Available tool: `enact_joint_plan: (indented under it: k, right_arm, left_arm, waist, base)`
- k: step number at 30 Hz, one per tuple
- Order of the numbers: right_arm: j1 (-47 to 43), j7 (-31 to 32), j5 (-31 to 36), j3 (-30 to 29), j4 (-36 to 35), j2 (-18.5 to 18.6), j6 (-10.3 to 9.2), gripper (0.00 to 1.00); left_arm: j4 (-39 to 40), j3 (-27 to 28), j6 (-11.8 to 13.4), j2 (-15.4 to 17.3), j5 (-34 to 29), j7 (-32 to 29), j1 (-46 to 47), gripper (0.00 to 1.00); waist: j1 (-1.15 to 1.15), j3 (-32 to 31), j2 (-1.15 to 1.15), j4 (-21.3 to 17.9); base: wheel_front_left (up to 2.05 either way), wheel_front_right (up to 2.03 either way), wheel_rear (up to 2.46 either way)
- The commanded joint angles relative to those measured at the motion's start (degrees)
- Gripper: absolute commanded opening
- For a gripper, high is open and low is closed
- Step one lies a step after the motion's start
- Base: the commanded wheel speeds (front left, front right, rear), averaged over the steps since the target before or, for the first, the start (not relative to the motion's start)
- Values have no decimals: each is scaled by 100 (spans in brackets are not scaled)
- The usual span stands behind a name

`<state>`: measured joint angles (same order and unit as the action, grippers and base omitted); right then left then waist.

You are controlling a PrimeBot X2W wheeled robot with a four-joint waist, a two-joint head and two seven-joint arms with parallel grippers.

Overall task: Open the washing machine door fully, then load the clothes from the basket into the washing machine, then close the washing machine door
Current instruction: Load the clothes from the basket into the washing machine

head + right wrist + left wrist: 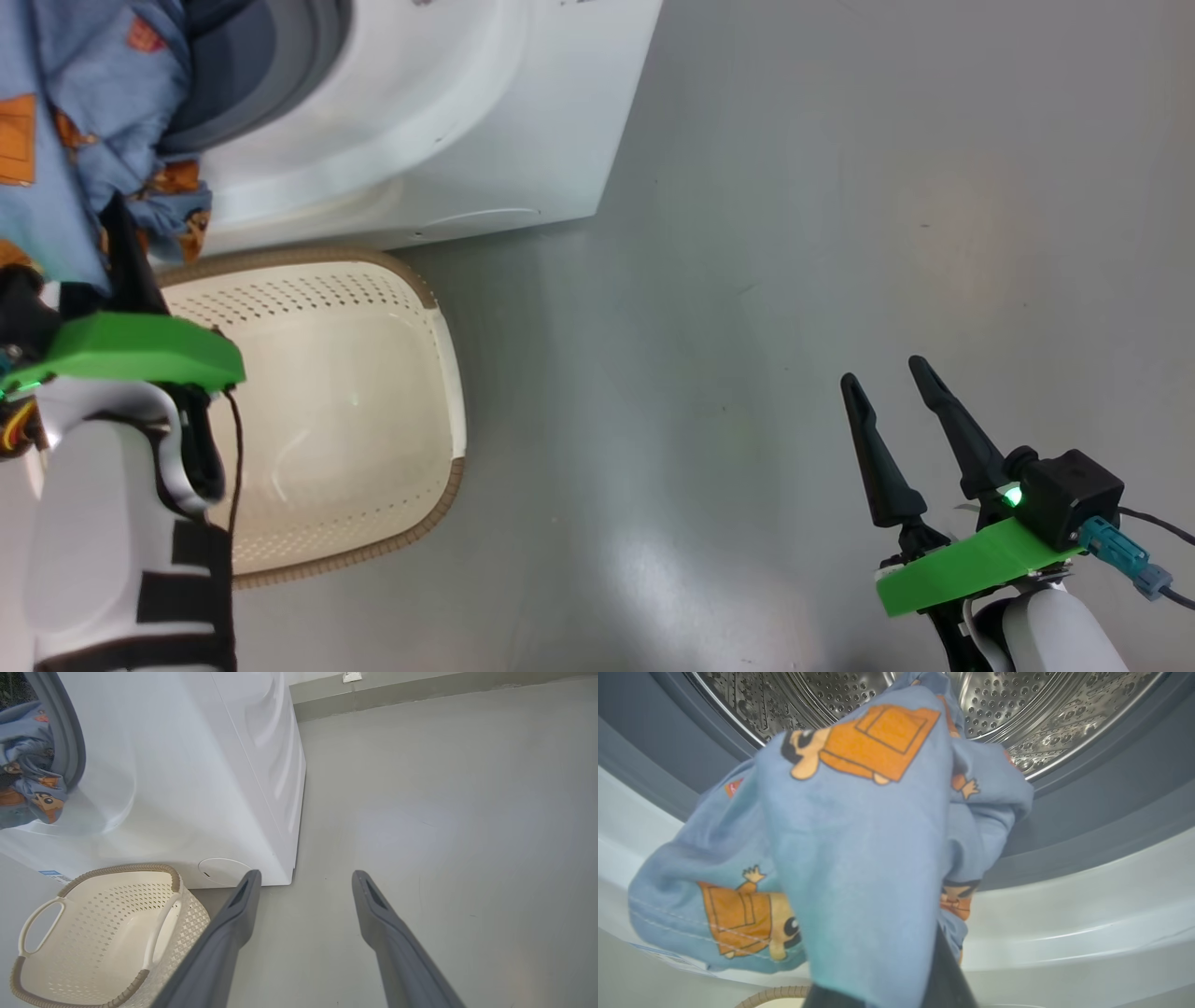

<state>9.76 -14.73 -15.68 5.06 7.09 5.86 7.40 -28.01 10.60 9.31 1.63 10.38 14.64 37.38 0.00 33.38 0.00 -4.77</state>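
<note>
Two grippers: the left gripper is closed on the clothes, with fabric pinched between its dark fingers; the right gripper is spread wide open.
Clothes: the light blue printed bundle is draped over the grey gasket at the mouth of the washing machine, partly reaching into the steel drum and partly hanging down the white front.
Basket: the basket is set on the floor just beside the machine's front, below the opening.
Right arm: positioned over the floor, well apart from the basket.

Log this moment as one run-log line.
step: loading | clothes: hanging out of drum, draped over left gripper | left jaws: hidden by clothes | right gripper: jaws open | basket: by washing machine
</note>
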Motion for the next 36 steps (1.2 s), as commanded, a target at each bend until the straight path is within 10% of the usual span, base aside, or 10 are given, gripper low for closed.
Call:
enact_joint_plan:
  k: [1,19,36]
  right_arm:
    - [-4,-27,39,150,-85,16,9,100]
    - [-55,-27,-102,410,60,-156,9,100]
    - [-249,-27,-139,741,167,-223,9,100]
  left_arm:
    - [257,85,6,146,-22,36,-227,0]
    - [1040,-189,113,708,-380,-58,249,0]
    - [-926,-304,36,1567,-656,13,1769,0]
  waist:
    - [0,-55,0,46]
    - [0,-244,0,-315]
    - [0,-204,0,-885]
  base:
    - [0,0,0]
    - [0,0,0]
    - [0,0,0]
